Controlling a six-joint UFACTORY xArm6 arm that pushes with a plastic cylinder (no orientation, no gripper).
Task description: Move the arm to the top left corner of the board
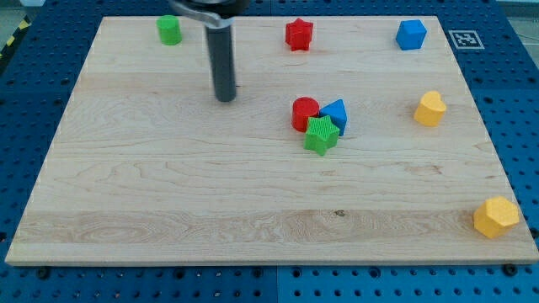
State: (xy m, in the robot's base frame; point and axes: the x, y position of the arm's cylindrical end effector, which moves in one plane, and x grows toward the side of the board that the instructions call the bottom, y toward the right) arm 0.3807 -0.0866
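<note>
My tip [225, 98] rests on the wooden board [168, 194], in its upper left part. It stands below and to the right of a green cylinder [169, 30] that sits near the board's top left corner. The tip touches no block. A cluster of a red cylinder [303, 112], a blue block [335, 113] and a green star [321, 135] lies to the tip's right, near the board's middle.
A red star [298, 34] sits at the top middle. A blue cube [411, 34] sits at the top right. A yellow heart-shaped block [429, 108] is at the right. A yellow hexagonal block [495, 217] is at the bottom right.
</note>
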